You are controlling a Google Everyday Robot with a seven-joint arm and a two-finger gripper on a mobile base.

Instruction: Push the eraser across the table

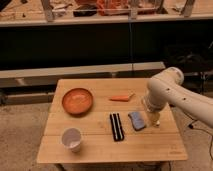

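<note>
The eraser (116,126), a long flat black block with a pale stripe, lies lengthwise near the middle of the light-wood table (100,150). My white arm reaches in from the right. Its gripper (152,114) hangs well above the table's right part, about a hand's width right of the eraser and apart from it. It stands open and holds nothing. A blue-grey pad (136,120) lies between the eraser and the gripper. The arm's end mostly hides the white bottle (154,120).
An orange bowl (77,101) sits at the back left and a white cup (72,139) at the front left. A small orange piece (121,98) lies at the back middle. Dark shelving stands behind the table.
</note>
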